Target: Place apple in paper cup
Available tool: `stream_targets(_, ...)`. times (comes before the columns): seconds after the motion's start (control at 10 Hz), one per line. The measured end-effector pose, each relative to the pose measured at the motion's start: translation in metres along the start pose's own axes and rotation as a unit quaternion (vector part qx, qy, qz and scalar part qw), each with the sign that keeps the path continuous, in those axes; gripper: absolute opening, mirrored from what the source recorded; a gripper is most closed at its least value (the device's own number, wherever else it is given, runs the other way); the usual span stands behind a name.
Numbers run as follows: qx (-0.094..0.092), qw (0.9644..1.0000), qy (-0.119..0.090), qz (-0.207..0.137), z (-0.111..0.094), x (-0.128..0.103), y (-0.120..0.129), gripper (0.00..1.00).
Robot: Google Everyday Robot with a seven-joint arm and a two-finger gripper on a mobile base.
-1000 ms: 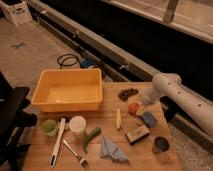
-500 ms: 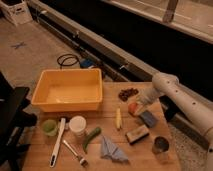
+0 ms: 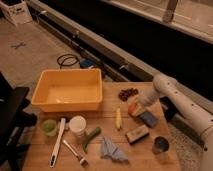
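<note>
The orange-red apple (image 3: 132, 107) sits on the wooden table (image 3: 150, 160), right of centre, just below the dark grapes (image 3: 128, 93). My gripper (image 3: 139, 104) is low at the apple's right side, touching or nearly touching it; the white arm comes in from the right. The white paper cup (image 3: 77, 125) stands upright to the left of the apple, in front of the yellow bin, with a yellow banana (image 3: 118, 119) between the cup and the apple. The cup looks empty.
A yellow bin (image 3: 67, 90) fills the back left of the table. A green cup (image 3: 49, 127) stands left of the paper cup and a metal cup (image 3: 160, 145) at front right. A blue sponge (image 3: 148, 118), a block (image 3: 136, 134), a blue cloth (image 3: 111, 149), a green vegetable (image 3: 91, 138) and utensils (image 3: 57, 142) lie around.
The gripper has edged slightly down and left toward the apple. The apple and the cup have not moved.
</note>
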Motion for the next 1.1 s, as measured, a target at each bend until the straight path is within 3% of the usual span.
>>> stream_targets(0.1,-0.001,1.0,0.0,0.001,0.0,0.0,0.002,0.18)
stream_targets(0.3,0.021,0.9997,0.007,0.009,-0.015,-0.003,0.002,0.02)
stream_targets(0.5,0.054,0.9985,0.008,0.002,-0.048,-0.018,0.003,0.0)
stream_targets(0.8,0.084,0.9958,0.0,-0.039,-0.101,-0.066,0.01,0.0)
stream_targets(1.0,0.084,0.9931,-0.026,-0.078,-0.114,-0.113,0.02,0.0)
stream_targets(1.1,0.075,0.9911,-0.045,-0.1,-0.111,-0.142,0.027,0.0)
